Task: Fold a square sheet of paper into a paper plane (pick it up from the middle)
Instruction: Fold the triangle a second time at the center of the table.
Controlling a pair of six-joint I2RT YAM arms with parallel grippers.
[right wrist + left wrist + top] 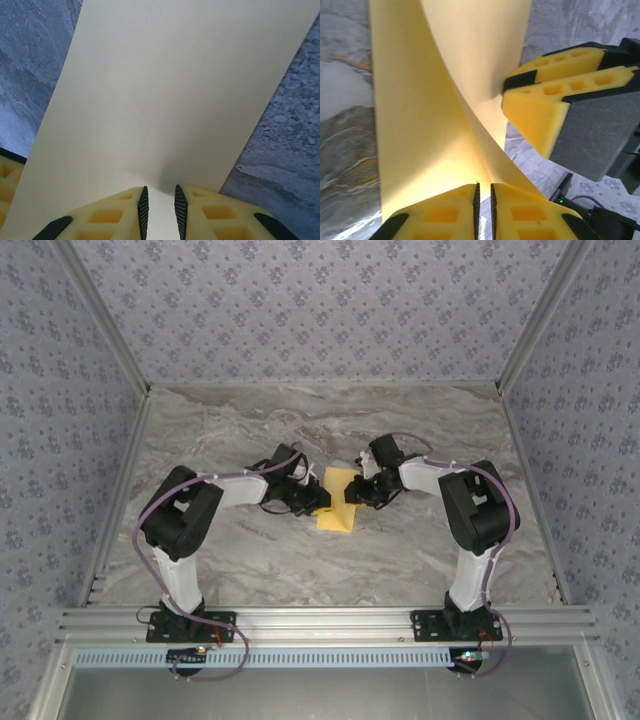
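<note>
Centrally, left jaws and partly open right jaws are at opposite edges of the square sheet of paper (337,502); marble table (250,560) beneath.

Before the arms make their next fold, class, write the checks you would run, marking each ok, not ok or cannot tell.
1. The square sheet of paper reaches the left pincer pads: ok.
2. Left pincer clamped tight: cannot tell.
3. Sheet lies between the right pincer pads: ok.
4. Right pincer clamped tight: not ok.
5. Pincers apart from each other: ok.
6. Sheet untorn where visible: ok.
</note>
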